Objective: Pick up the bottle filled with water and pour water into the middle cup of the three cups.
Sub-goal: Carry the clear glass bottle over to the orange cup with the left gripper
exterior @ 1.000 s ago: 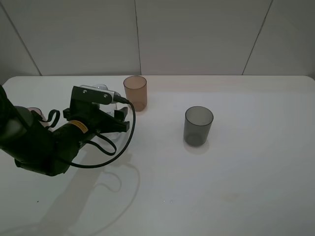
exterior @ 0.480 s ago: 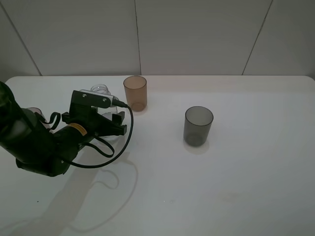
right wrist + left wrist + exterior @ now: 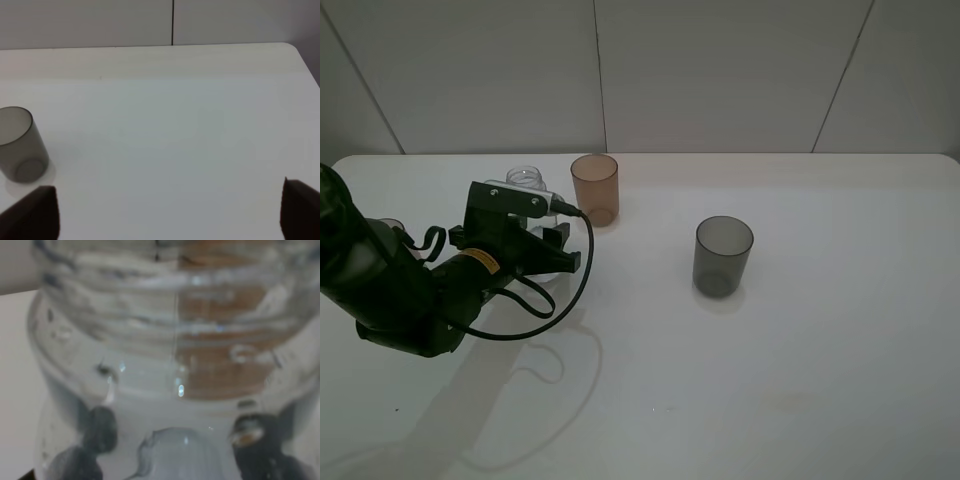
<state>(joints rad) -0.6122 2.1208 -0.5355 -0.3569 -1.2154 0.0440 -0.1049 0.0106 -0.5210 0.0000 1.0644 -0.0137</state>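
Note:
The clear bottle (image 3: 525,180) stands at the left of the table, its threaded neck showing above my left gripper (image 3: 552,250). In the left wrist view the bottle (image 3: 170,340) fills the frame, and the dark fingertips (image 3: 100,430) press on both sides of it, shut on it. Just right of the bottle stands the orange-amber middle cup (image 3: 595,188), which shows through the bottle as an amber patch (image 3: 220,340). The smoky-grey cup (image 3: 723,256) is further right and nearer the front. A pinkish cup (image 3: 388,228) peeks out behind the left arm. My right gripper (image 3: 170,210) is open over bare table.
The white table (image 3: 800,380) ends at a tiled wall behind the cups. The left arm and its cable (image 3: 560,300) lie over the table's left part. In the right wrist view the grey cup (image 3: 20,145) is at the edge.
My left gripper has shut on the bottle. The wrist shifted slightly, and more of the bottle's neck now shows above it. The cups have not moved.

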